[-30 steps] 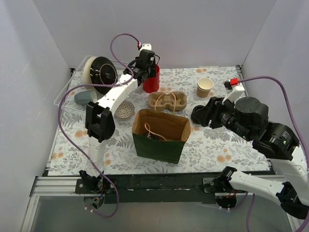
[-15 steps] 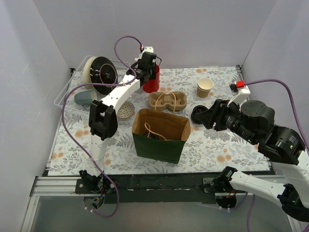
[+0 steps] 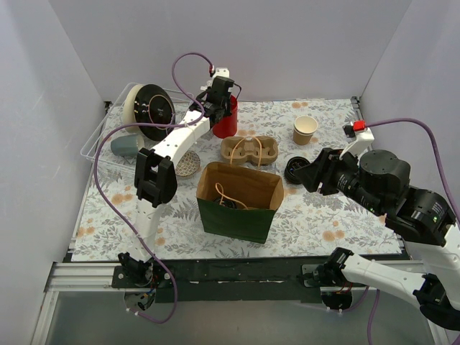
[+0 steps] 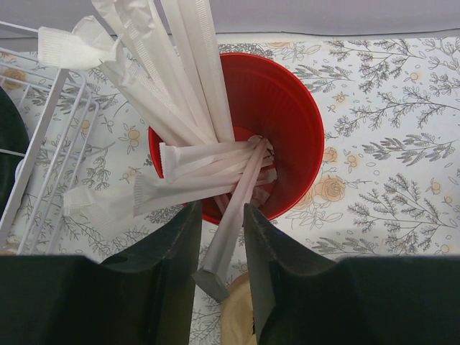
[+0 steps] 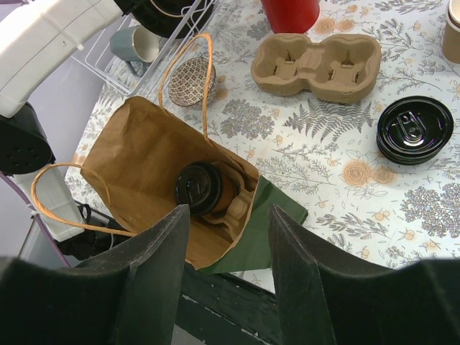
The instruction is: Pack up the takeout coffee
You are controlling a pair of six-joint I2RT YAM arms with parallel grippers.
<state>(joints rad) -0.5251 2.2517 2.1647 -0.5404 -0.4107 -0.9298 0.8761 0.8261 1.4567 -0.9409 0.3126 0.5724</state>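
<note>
The takeout coffee (image 5: 199, 187), a brown paper cup with a black lid, stands inside the open brown and green paper bag (image 5: 144, 151), beside moulded pulp. In the top view only a dark spot shows in the bag (image 3: 237, 188). My right gripper (image 5: 230, 215) hangs open above the bag's near right side, holding nothing; in the top view it (image 3: 305, 171) is right of the bag. My left gripper (image 4: 221, 215) hovers over the red cup (image 4: 287, 122) of paper-wrapped straws (image 4: 194, 72). One wrapped straw (image 4: 230, 241) lies between its narrow jaws, with a gap on the left side.
A pulp cup carrier (image 3: 249, 150) lies behind the bag. A stack of black lids (image 3: 295, 171) and a tan lidless cup (image 3: 305, 129) sit to the right. A patterned bowl (image 3: 187, 164), a grey-blue mug (image 3: 123, 146) and a wire rack (image 3: 100, 136) are at the left.
The left jaws have narrowed around the straw above the red cup. The right arm drew back a little to the right, then held still.
</note>
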